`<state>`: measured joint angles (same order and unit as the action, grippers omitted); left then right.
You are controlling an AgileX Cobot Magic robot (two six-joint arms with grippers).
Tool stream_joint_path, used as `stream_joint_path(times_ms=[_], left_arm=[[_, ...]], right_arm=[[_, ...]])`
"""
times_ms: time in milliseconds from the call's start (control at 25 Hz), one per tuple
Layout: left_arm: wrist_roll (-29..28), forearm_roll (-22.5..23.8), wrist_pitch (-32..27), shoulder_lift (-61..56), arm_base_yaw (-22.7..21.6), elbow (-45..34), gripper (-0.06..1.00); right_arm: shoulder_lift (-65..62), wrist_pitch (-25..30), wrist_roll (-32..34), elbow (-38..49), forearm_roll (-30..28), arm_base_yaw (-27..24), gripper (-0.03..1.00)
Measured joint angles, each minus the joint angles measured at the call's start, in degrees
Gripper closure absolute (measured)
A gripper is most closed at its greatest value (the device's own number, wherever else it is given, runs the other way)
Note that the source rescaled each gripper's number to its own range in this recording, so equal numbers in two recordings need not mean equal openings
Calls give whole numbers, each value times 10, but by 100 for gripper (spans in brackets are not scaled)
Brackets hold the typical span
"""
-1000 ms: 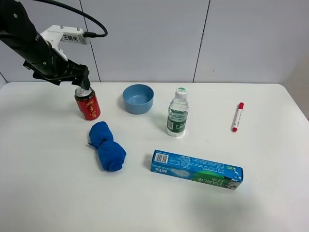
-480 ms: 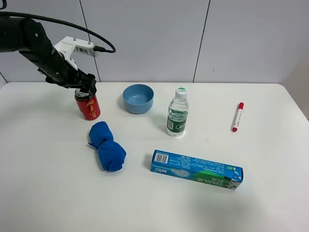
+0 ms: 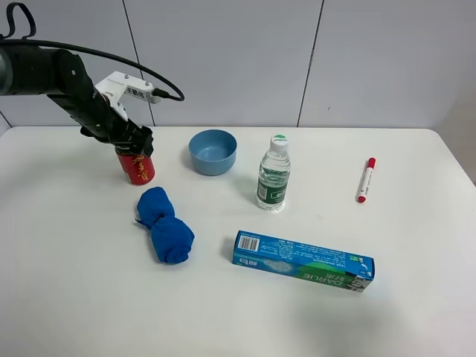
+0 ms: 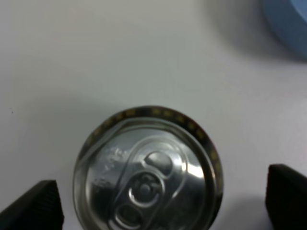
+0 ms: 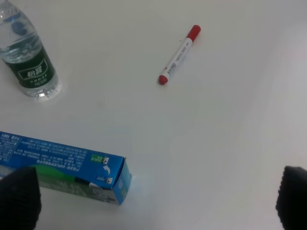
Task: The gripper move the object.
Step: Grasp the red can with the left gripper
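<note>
Left end effector: fingers spread, one on each side of the can's top. The left wrist view shows a small gap to the rim on both sides. Clamped on nothing.
Right end effector: fingers wide apart, nothing between them. It hangs over the tabletop by the toothpaste box. No part in this grab.
Red can: upright at the rear left of the tabletop. Blue bowl is near on one side and blue cloth is near in front. It touches neither.
Can top: silver lid, pull tab lying flat, mouth looks sealed, so treat it as full.
Weight: judged moderate with liquid inside, more than an empty can. Lift it level.
Wall: thin metal, likely stiff enough while sealed. It dents if you over-squeeze.
Surface: glossy print, probably slippery. It is round, so off-centre pads could squirt it out.
Where to hold: opposite sides of the body just below the black band, with the can's axis centred between the fingers. You likely need to go lower than the rim.
Risk: narrow base, so it may tip if one finger lands first.
</note>
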<state>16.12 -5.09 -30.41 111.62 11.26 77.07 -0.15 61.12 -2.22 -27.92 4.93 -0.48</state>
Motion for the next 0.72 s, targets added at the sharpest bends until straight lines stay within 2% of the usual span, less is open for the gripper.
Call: stream_joint_path(times_ms=[560,640,720], left_arm=[[8,12,55,40,0,0,42],[8,16,57,40,0,0,51],[8,16,58,41,0,0,70]], right_arm=[[0,0,0,0,0,0,-3],[0,0,0,0,0,0,-3],[0,0,0,0,0,0,-3]])
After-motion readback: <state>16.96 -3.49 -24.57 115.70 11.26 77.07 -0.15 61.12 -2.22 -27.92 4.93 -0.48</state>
